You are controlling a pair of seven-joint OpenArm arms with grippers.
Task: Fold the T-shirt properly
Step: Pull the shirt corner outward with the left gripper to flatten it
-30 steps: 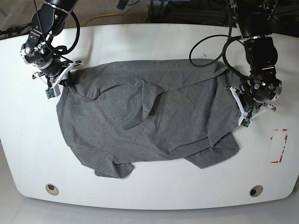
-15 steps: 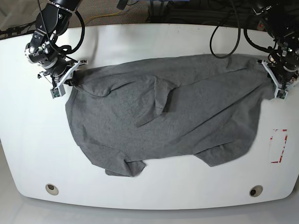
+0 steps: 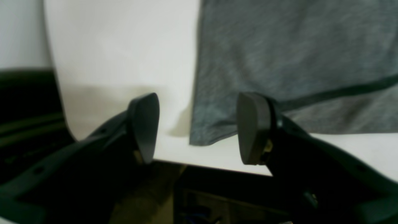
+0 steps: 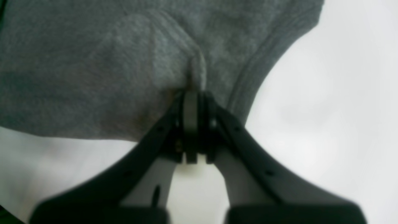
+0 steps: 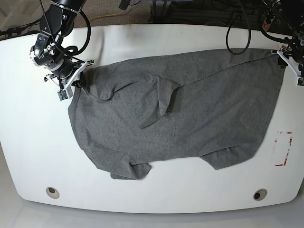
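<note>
The grey T-shirt [image 5: 180,114] lies spread wide over the white table [image 5: 156,202], with a raised fold near its middle and rumpled sleeves at the front. At the shirt's back left edge, my right gripper [image 5: 71,87] is shut on a pinch of the cloth [image 4: 108,56]; in the right wrist view the jaws [image 4: 191,93] are pressed together on a ridge of fabric. My left gripper [image 5: 290,64] is at the table's far right edge. In the left wrist view it [image 3: 198,126] stands open, and the shirt's corner [image 3: 279,56] lies flat on the table beyond the fingertips, untouched.
A red-marked rectangle [image 5: 283,148] is on the table at the right, just past the shirt. Two round holes [image 5: 53,192] [image 5: 260,194] sit near the front edge. The table's right edge drops off just beyond the left gripper. Cables hang behind the table.
The left arm pulled the shirt's right side out toward the back right edge, stretching it flatter, and now shows open jaws. The right gripper shifted slightly toward the table's centre, still holding the cloth.
</note>
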